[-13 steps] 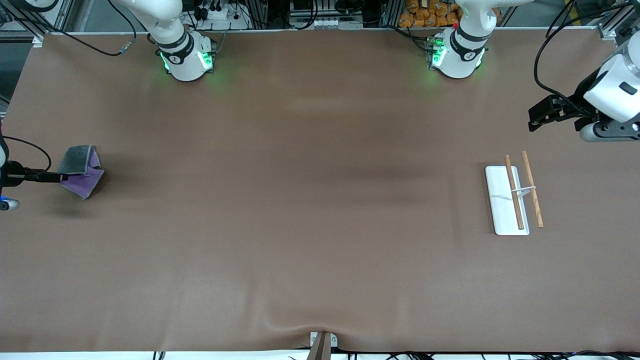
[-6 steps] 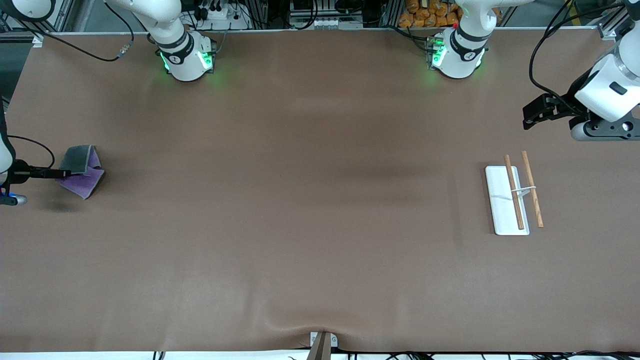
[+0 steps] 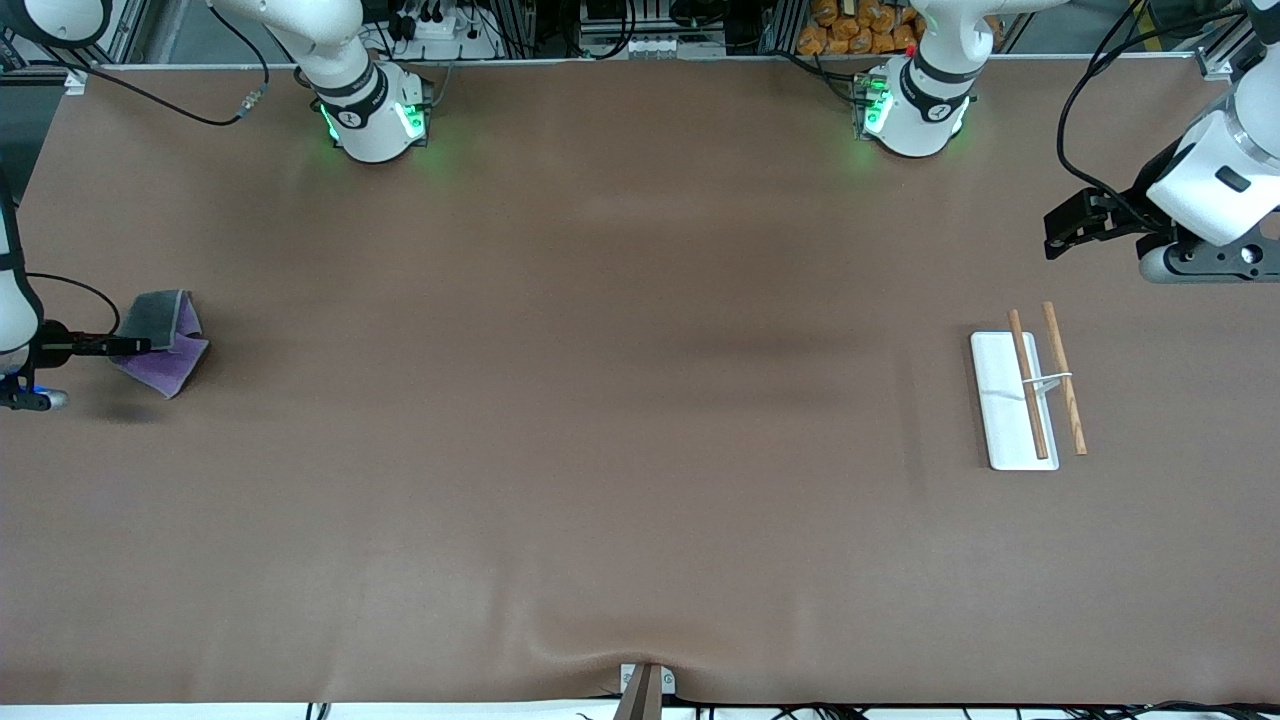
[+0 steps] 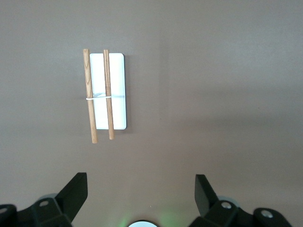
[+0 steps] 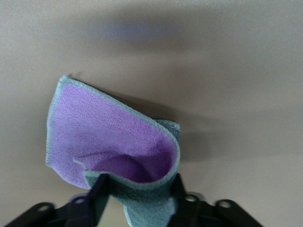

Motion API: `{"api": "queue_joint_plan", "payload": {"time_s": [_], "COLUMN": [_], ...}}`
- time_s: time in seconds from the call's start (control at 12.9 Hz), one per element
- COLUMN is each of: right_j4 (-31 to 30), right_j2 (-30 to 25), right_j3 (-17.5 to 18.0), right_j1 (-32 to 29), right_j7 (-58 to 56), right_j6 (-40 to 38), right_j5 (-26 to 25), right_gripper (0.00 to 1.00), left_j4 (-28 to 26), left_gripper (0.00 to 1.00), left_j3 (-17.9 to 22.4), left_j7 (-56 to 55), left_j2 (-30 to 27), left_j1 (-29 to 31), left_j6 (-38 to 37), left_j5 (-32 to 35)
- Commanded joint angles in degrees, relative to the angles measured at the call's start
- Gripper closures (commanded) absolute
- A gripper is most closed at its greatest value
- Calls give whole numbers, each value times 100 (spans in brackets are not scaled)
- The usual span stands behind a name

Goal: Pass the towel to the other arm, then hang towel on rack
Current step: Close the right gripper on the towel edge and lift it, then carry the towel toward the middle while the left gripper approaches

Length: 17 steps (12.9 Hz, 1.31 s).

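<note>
The towel, purple on one face and dark grey on the other, sits crumpled at the right arm's end of the table. My right gripper is down on it. In the right wrist view its fingers close on the grey fold from both sides, and the purple face curls up beside them; the right gripper is not yet shut on it. My left gripper hangs open and empty high over the table by the rack. The left wrist view shows the left gripper open, with the rack below.
The two arm bases stand along the table's edge farthest from the front camera. A small metal bracket sits at the edge nearest it. Brown mat covers the stretch between towel and rack.
My right gripper has come further over the towel and lower; the towel has kept its place. My left gripper has shifted slightly toward the towel's side.
</note>
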Motion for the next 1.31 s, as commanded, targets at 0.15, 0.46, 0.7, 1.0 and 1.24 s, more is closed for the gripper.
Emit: {"api": "queue_joint_plan", "payload": {"time_s": [0.15,0.46,0.7,1.0,1.24], "right_j4": [42,454,1226,1835,1836], "right_j2": [21,-50,-76,-426,-848], "right_j3": [95,121,139,165,165], "right_j1": [-65,84,373,1154,1656], "right_j7": [-144,-118,301,1417,2647], "right_j6": [-47,-738,-1792,-3419,-4070], "right_j5": [-121,-112,-68,-60,632], "right_gripper": [100,100,100,100,100], "left_j4": [-3,40,14,32,23], "left_gripper": [0,0,0,0,0], "left_j3": [-35,-35,-35,-35,-35], "left_j7": [-26,-18,-18,-44,-70], "left_j2": [-24,-41,-15,-6,3], "left_j1": [-1,-1,8,8,-10], "left_j6": [-43,-43,-34,-34,-16], "left_j5": [125,125,125,108,81]}}
